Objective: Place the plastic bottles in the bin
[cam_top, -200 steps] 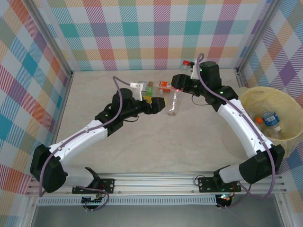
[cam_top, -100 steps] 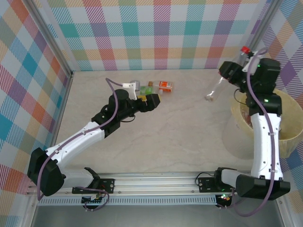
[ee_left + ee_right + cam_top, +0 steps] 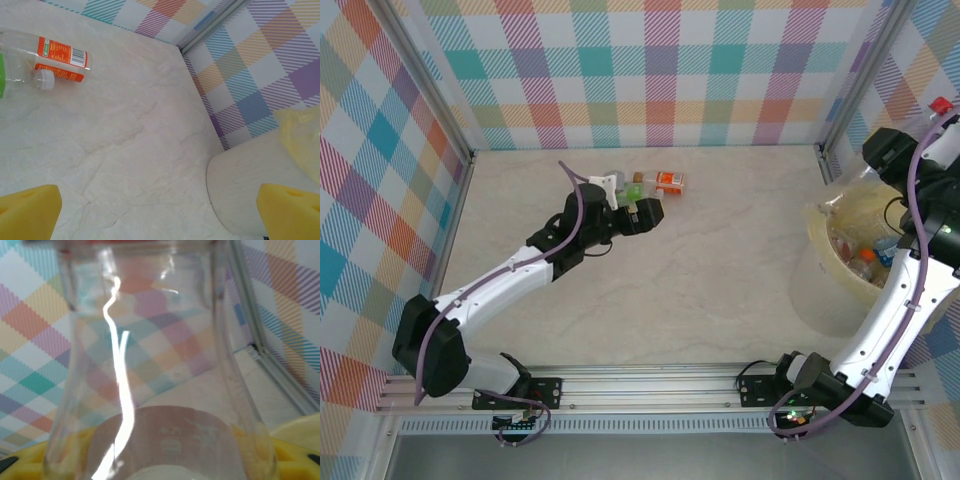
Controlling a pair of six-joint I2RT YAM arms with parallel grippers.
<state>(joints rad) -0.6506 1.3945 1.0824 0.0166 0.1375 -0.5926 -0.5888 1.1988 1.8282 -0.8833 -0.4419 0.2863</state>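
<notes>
Your right claw (image 3: 888, 158) is clamped on 1 clear bottle (image 3: 140, 365) above the far rim of the bin (image 3: 825, 295); centre it before releasing. Meanwhile your left claw (image 3: 646, 213) gapes wide, empty.

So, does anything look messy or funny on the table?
Yes. A few small clear plastic bottles lie tipped on their sides near the far wall of the pale marble-look table, instead of being in the big round pale yellow bin on the right. Nothing looks spilled or broken.
</notes>
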